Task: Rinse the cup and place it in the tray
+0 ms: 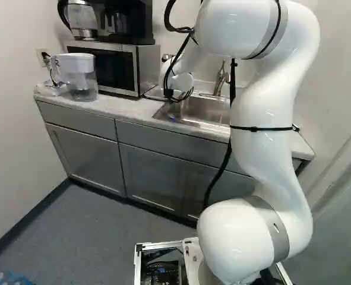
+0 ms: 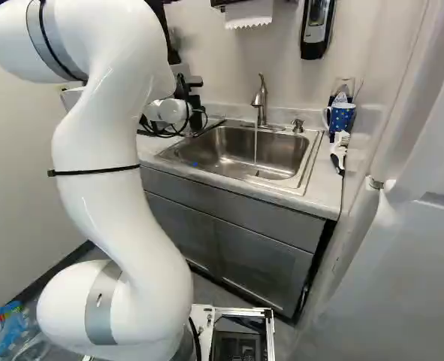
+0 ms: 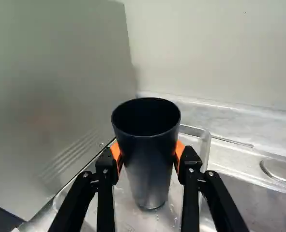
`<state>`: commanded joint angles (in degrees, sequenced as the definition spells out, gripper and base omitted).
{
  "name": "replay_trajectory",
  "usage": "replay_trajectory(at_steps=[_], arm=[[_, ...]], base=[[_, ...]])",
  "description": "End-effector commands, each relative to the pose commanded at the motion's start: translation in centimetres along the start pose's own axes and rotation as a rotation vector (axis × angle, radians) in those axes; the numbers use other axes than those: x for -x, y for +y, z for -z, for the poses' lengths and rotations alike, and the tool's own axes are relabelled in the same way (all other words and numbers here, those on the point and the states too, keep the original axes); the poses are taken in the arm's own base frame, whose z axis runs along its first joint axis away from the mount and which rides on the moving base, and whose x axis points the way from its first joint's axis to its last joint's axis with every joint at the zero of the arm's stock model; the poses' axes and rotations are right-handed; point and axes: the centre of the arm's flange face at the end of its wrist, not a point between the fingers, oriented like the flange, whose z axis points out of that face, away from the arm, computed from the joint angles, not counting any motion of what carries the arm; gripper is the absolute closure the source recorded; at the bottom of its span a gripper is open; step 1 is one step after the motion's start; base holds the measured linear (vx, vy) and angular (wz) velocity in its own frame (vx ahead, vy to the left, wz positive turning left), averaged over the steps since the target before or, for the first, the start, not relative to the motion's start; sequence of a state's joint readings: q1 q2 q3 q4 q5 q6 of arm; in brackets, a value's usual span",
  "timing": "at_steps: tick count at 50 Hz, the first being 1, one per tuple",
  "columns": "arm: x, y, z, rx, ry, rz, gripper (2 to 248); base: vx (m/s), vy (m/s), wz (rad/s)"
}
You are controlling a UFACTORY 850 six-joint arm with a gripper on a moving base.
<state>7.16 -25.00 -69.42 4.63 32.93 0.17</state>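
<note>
Pale countertop [image 2: 324,180], 1 microwave [image 1: 113,68], 1 pitcher [image 1: 81,74], 1 metal tray [image 3: 191,140] beside the inset sink [image 2: 237,150]

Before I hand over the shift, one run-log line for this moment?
gripper: shut on black tumbler | tumbler: upright over metal tray, contact unclear | faucet: running

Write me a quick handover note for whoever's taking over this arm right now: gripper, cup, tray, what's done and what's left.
Gripper: shut on the black cup, one finger on each side.
Cup: upright, mouth up, its base at or just above the tray; contact is hard to confirm.
Tray: on the counter, beside the microwave.
Done: cup brought to the tray. Rinsing can't be confirmed from these views.
Left: settle the cup if needed, release it, back away. Water is running from the faucet; probably worth shutting off.
</note>
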Motion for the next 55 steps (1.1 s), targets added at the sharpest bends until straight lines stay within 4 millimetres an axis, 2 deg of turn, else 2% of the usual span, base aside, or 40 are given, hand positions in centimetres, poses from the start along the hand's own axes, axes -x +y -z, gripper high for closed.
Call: replay_trajectory(at_steps=[5, 6, 10, 11, 15, 16, 20, 21, 33, 55], arm=[[0.0, 0.0, 0.0, 0.000, 0.000, 0.000, 126], [0.0, 0.0, 0.0, 0.000, 0.000, 0.000, 100], [0.0, 0.0, 0.0, 0.000, 0.000, 0.000, 100], [0.0, 0.0, 0.0, 0.000, 0.000, 0.000, 67], [0.0, 0.0, 0.0, 0.000, 0.000, 0.000, 67], [0.0, 0.0, 0.0, 0.000, 0.000, 0.000, 32], [0.0, 0.0, 0.0, 0.000, 0.000, 0.000, 32], [0.0, 0.0, 0.0, 0.000, 0.000, 0.000, 3], [-0.3, 0.0, 0.1, 0.000, 0.004, 0.000, 3], [-2.5, -0.1, 0.8, -0.003, 0.043, -0.002, 3]], base=[[0.000, 0.000, 0.000], [0.000, 0.000, 0.000], [0.000, 0.000, 0.000], [0.000, 0.000, 0.000], [0.000, 0.000, 0.000], [0.000, 0.000, 0.000], [0.000, 0.000, 0.000], [0.000, 0.000, 0.000], [0.000, 0.000, 0.000], [0.000, 0.000, 0.000]])
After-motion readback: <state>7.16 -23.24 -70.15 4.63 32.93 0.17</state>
